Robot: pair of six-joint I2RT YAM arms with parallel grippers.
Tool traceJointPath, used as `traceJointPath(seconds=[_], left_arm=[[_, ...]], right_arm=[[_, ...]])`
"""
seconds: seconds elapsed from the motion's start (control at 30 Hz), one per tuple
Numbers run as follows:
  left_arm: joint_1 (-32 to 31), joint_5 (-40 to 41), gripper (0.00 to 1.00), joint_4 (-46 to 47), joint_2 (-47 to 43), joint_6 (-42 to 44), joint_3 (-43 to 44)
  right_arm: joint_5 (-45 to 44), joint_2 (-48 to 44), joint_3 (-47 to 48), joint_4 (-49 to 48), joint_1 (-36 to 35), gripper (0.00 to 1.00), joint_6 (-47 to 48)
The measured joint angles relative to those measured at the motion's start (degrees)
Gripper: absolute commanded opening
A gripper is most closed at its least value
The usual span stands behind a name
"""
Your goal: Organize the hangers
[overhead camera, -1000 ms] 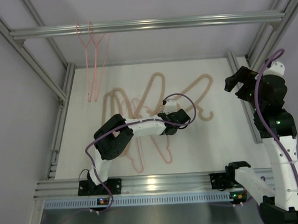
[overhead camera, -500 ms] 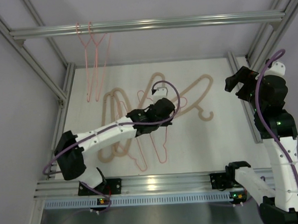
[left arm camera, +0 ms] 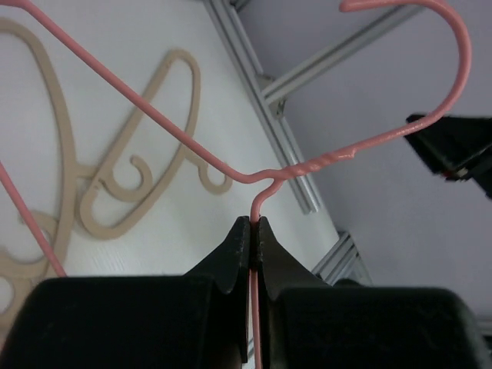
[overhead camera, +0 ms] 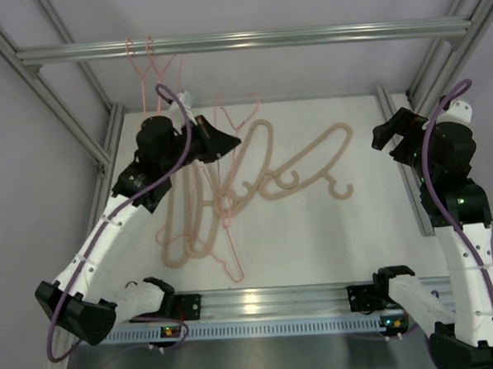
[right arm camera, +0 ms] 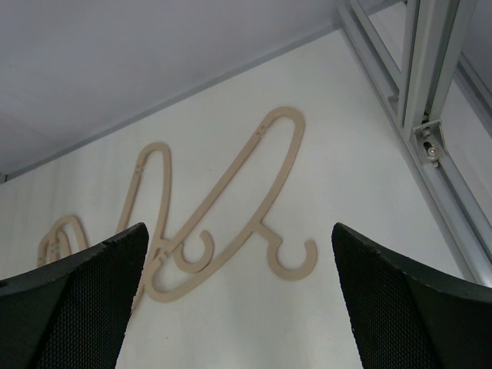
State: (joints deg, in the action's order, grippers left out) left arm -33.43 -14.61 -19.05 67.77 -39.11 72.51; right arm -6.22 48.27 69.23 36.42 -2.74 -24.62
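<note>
Two claws on my screens — left claw (left arm camera: 252, 231) pinched shut on a pink hanger (left arm camera: 315, 161), its hook just above the fingertips; right claw (right arm camera: 242, 300) spread wide, empty — beige hanger (right arm camera: 294, 273) flat on the bench (right arm camera: 369, 231) beyond it.

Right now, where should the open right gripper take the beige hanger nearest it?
Probably the beige hanger by its straight side near the rounded far end, from straight above, right gripper straddling the bar. It lies flat on the table, and that end is clear of the other hangers.
</note>
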Motion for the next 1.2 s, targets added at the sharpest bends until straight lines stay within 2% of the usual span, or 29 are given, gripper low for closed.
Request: traceJointPath(seconds=[0.17, 0.3, 0.43, 0.57, 0.77, 1.0, 1.2], left_arm=[[17.8, -17.7, 0.0, 11.6, -1.1, -7.0, -0.1], [28.5, -29.1, 0.0, 29.1, -0.5, -18.8, -2.4], [36.1, -35.2, 0.0, 45.4, 2.6, -31.5, -3.6], [38.7, -38.1, 0.0, 55.8, 7.0, -40.3, -3.4], [39.3, -40.2, 0.0, 62.3, 13.3, -46.8, -0.1], [40.7, -40.9, 0.0, 62.8, 15.9, -48.2, 2.2], [41.5, -41.3, 0.0, 60.7, 16.9, -45.8, 2.8]], right_arm=[[0.0, 0.5, 1.1, -0.1, 0.0, 1.0, 0.0], [0.0, 0.9, 1.4, -0.1, 0.0, 1.0, 0.0], [-0.2, 1.0, 1.4, -0.1, 0.0, 1.0, 0.0], [-0.2, 1.0, 1.4, -0.1, 0.0, 0.99, 0.1], [-0.2, 1.3, 1.4, -0.1, 0.0, 0.99, 0.1], [-0.2, 1.8, 1.5, -0.1, 0.0, 0.99, 0.1], [-0.2, 1.8, 1.5, -0.1, 0.0, 1.0, 0.1]])
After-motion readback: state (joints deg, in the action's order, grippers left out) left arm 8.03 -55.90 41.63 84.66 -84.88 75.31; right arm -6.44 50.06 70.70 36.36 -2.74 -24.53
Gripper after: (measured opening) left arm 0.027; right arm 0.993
